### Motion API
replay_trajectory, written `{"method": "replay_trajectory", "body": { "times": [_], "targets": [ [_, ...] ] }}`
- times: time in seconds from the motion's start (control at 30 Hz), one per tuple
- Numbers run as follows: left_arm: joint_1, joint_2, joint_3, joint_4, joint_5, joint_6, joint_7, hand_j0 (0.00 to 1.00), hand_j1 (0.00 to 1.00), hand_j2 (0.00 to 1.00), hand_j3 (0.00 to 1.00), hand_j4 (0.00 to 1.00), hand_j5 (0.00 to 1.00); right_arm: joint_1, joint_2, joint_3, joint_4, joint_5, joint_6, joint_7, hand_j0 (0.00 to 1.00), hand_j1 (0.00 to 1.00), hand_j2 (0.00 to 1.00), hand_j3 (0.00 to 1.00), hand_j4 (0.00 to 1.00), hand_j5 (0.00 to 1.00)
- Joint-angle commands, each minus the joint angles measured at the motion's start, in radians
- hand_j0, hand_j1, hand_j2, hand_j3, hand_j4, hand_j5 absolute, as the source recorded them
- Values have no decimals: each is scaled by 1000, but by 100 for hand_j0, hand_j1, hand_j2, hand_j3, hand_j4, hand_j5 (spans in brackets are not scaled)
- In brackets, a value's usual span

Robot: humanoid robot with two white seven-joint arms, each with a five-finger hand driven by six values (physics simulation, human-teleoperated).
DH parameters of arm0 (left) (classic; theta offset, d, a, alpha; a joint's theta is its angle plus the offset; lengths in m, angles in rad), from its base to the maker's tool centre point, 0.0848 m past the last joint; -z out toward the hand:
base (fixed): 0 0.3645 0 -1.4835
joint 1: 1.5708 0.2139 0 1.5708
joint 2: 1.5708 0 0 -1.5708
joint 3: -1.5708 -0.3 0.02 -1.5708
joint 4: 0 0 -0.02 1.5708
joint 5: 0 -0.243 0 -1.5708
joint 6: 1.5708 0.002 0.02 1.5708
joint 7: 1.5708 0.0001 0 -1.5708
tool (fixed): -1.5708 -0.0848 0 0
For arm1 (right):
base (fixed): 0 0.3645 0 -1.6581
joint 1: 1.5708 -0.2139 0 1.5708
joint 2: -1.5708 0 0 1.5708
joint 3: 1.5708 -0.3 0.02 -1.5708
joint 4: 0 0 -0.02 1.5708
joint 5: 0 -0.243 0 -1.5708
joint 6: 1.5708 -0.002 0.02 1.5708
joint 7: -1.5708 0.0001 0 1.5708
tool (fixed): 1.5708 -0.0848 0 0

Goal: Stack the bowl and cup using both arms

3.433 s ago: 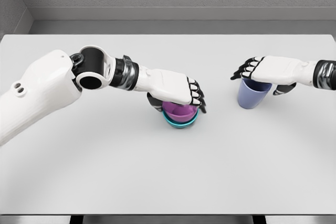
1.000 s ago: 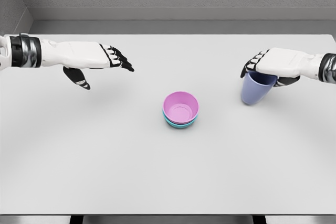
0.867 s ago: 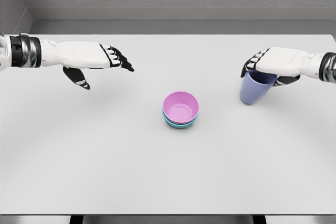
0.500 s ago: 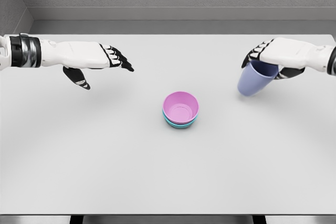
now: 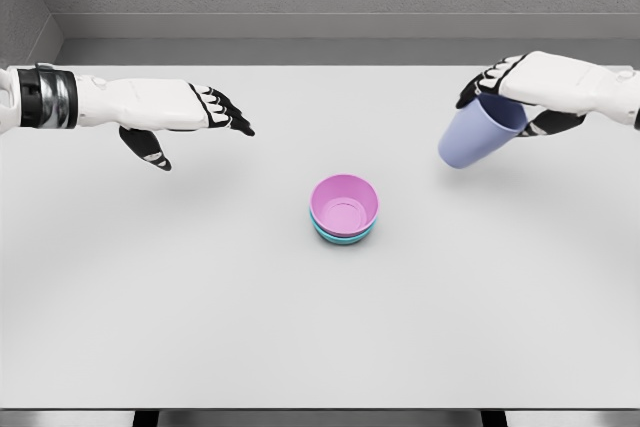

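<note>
Cup [image 5: 476,137], tilted in the right hand's [image 5: 540,82] grasping fingers [image 5: 478,84], hangs up-right of the stacked bowls [image 5: 344,209]; left hand [image 5: 160,109] released, well apart

The left hand [image 5: 165,112] has a smooth white shell over its back, and its fingers [image 5: 225,112] are black with small white plates along the segments; the thumb below the palm is black with white patches too. Just behind the hand, the wrist carries a dark band with silver-grey rings before the white forearm begins. The right hand [image 5: 535,82] is built the same, white-backed with black, white-plated fingers [image 5: 480,82], and its white forearm runs off behind it to the picture's edge.
</note>
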Motion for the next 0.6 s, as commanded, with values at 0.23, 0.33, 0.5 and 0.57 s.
{"method": "replay_trajectory", "body": {
  "times": [0.23,0.33,0.5,0.57],
  "targets": [
    [-2,2,2,0,5,3,0,100,100,100,100,100,100,-2,-1,1,-82,-57,3,0,71,71,71,71,71,71],
    [-2,2,2,0,5,3,0,100,100,100,100,100,100,-2,-1,6,-134,-57,3,0,71,71,71,71,71,71],
    [0,2,2,0,5,3,0,100,100,100,100,100,100,-2,0,38,-208,-57,3,0,71,71,71,71,71,71],
    [0,2,2,0,5,3,0,100,100,100,100,100,100,-9,9,55,-215,-57,3,0,71,71,71,71,71,71]
  ]
}}
